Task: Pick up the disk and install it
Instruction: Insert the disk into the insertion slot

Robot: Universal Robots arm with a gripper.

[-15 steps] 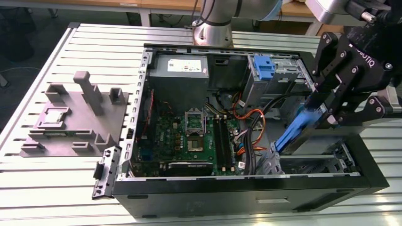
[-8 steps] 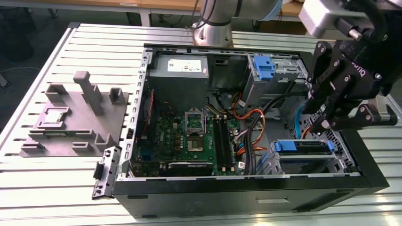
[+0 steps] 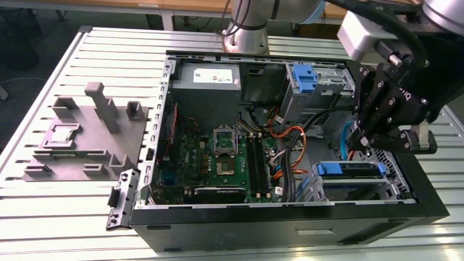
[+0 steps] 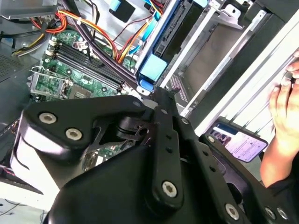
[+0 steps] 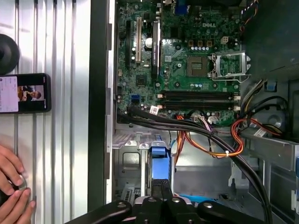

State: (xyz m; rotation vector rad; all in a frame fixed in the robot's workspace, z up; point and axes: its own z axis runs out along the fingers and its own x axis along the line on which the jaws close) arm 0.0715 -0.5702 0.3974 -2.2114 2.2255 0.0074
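Exterior view: an open computer case (image 3: 290, 220) lies on its side on the slatted bench (image 3: 108, 49), exposing the green motherboard (image 3: 217, 155) and a bundle of orange and black cables (image 3: 290, 149). A grey moulded fixture (image 3: 80, 136) stands on the bench toward the exterior view's left, apart from the case. The disk (image 3: 350, 169), edged by its blue carrier frame, sits in the drive bay at the case corner toward the exterior view's right. The gripper (image 3: 361, 144) hangs directly above it, inside the case opening.

In both wrist views the gripper (image 5: 161, 184) (image 4: 158, 93) appears clenched, its fingers drawn together with no gap, and its tip is above the blue edge of the disk (image 5: 159, 163) (image 4: 152, 69). It neither touches nor pinches that edge. Outside the case wall a phone (image 5: 23, 93) lies on the bench, and a person's hand (image 5: 11, 186) rests nearby.
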